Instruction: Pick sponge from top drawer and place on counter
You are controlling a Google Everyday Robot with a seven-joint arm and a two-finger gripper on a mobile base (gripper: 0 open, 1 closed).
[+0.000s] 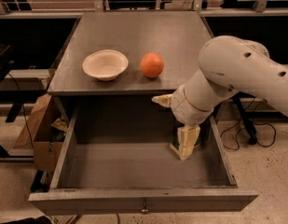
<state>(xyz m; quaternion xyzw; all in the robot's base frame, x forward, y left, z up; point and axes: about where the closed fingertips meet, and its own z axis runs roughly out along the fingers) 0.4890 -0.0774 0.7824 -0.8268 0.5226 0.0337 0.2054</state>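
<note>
Grey top drawer (125, 171) pulled open below the bench's front edge, holding the sponge (174, 148) near its right wall, touched by the gripper (183, 152) (open). On the counter (143, 31), front edge: white bowl (105, 64), orange ball (152, 65).

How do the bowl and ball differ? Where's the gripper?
The white bowl is wide, hollow and pale; the orange ball is narrower, round and vivid. The bowl sits left of the ball, apart. Both rest on the counter. The gripper is down in the open top drawer, right side.
</note>
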